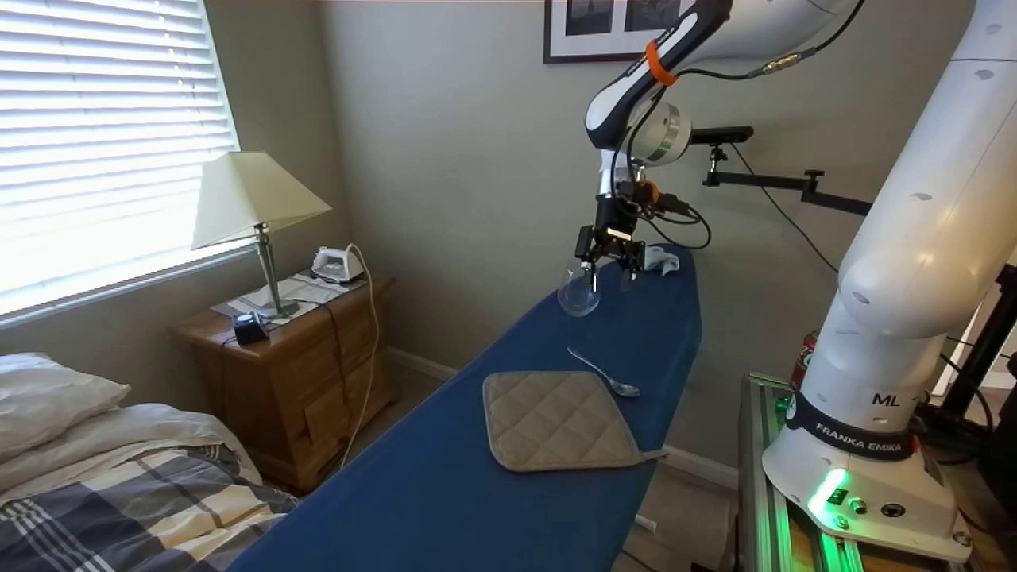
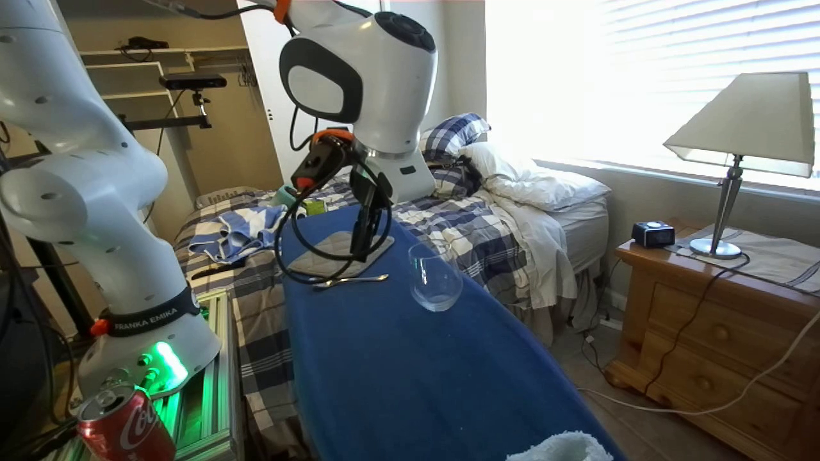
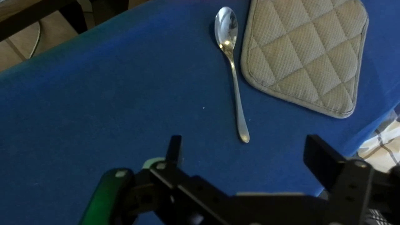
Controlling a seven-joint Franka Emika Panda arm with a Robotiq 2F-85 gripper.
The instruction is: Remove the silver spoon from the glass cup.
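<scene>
Beneath the quilted pad (image 1: 556, 421) stretched the blue ironing board (image 1: 445, 508), its tapered end complete in an exterior view. The robot arm (image 1: 929, 238) rose well apart from the pad, its upper parts out of frame in both exterior views. The pad was cut by the top edge in the wrist view, and in an exterior view the gripper (image 3: 245, 153) hid part of it. That gripper hung past the pad, toward the tapered end; the wrist view plainly showed its fingers (image 3: 322, 162) spread wide. The glass cup (image 2: 435, 282) appeared in both exterior views, beyond the pad, its walls faint; in an exterior view one fingertip (image 1: 593, 274) overlapped its outline. A red can (image 2: 125, 426), on the arm's side of the pad, was cropped in an exterior view. The silver spoon (image 3: 234, 75) lay just beside the pad, outside the cup, small in both exterior views, whole in the wrist view.
</scene>
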